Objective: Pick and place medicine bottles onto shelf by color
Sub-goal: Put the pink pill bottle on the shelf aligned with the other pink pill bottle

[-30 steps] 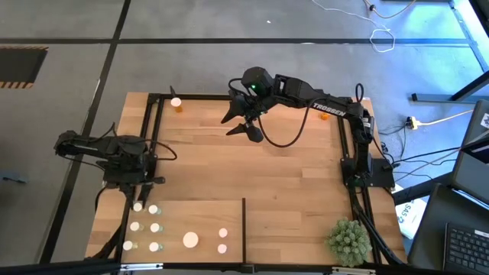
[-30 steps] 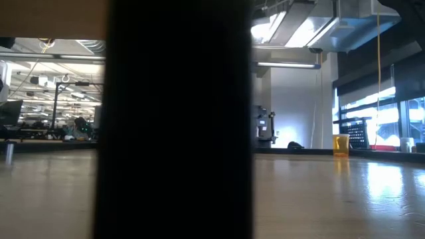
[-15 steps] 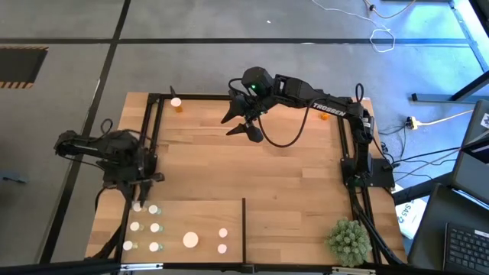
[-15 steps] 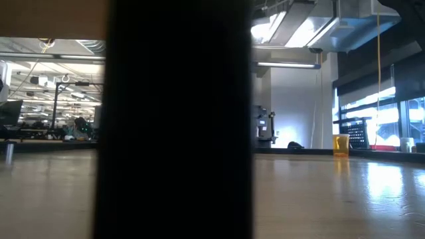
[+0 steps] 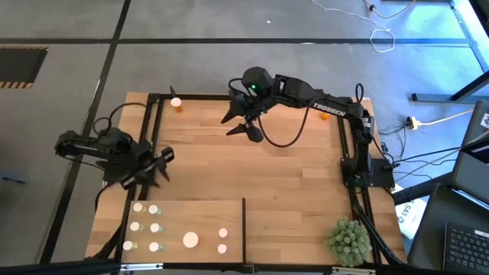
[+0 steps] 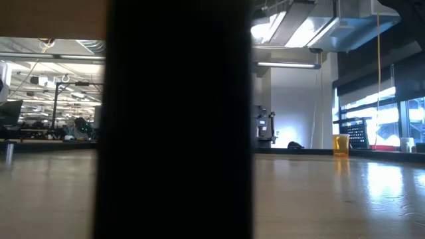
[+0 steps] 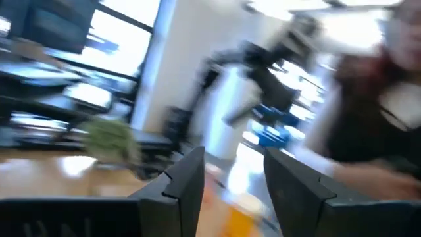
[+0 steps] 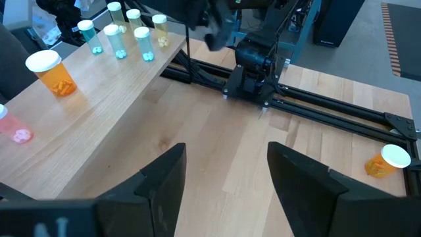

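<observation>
Left claw swung off shelf edge, open, empty.

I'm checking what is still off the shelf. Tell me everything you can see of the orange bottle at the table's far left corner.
The orange bottle is small, with a translucent orange body and white cap. It stands upright on the planked tabletop, close beside the black frame rail, far from the shelf. No gripper touches it. The right wrist view shows it too.

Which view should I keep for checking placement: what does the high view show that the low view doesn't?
High view only: the shelf with its bottles, both arms, the left gripper empty above the table, the plant ball. Low view only: a dark upright blocking the middle, and the room behind. Both: the tabletop and another orange bottle at its far right.
</observation>
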